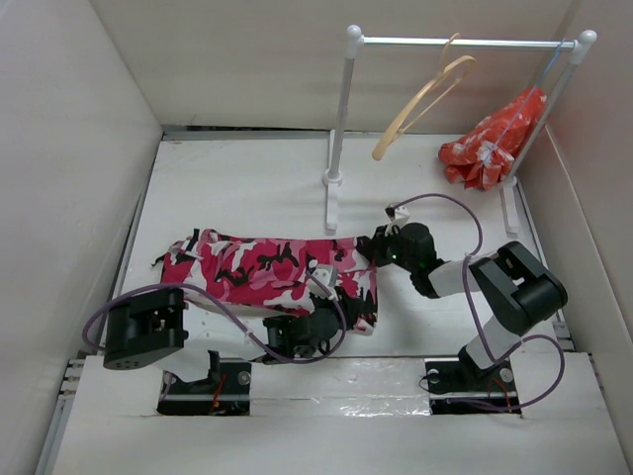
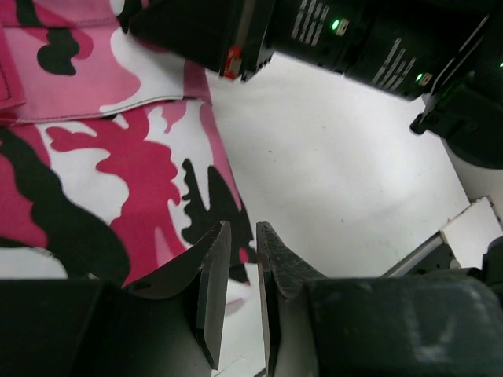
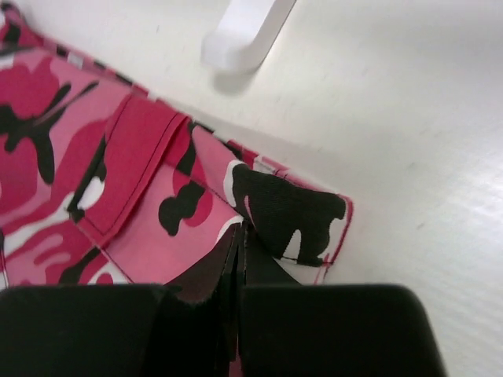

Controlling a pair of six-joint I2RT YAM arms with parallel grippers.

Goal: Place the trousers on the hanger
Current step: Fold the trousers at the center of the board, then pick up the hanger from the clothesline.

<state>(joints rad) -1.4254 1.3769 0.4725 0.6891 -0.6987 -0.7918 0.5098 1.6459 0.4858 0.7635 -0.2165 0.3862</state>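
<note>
Trousers in pink, red, white and black camouflage-print fabric (image 1: 257, 269) lie spread flat on the white desk (image 1: 247, 188), running left to right just in front of both arms. My right gripper (image 3: 240, 236) is at the far corner of their right end. Its jaws are pressed together and pinch the cloth, and a black-and-pink corner is folded over just past the tips. My left gripper (image 2: 242, 236) is at the near edge of the same end, close beside the right arm. Its jaws stand almost together with a thin slit between them, and white desk shows through the slit. The cloth edge runs up to the tips, but I cannot tell whether any is caught.

The light tan wooden hanger with curved arms (image 1: 420, 99) hangs by its thin metal hook from the white rack's top rail (image 1: 495, 43) at the back right, well apart from the trousers. An orange-red cloth with white print (image 1: 493, 139) is bunched by the rack's right post.
</note>
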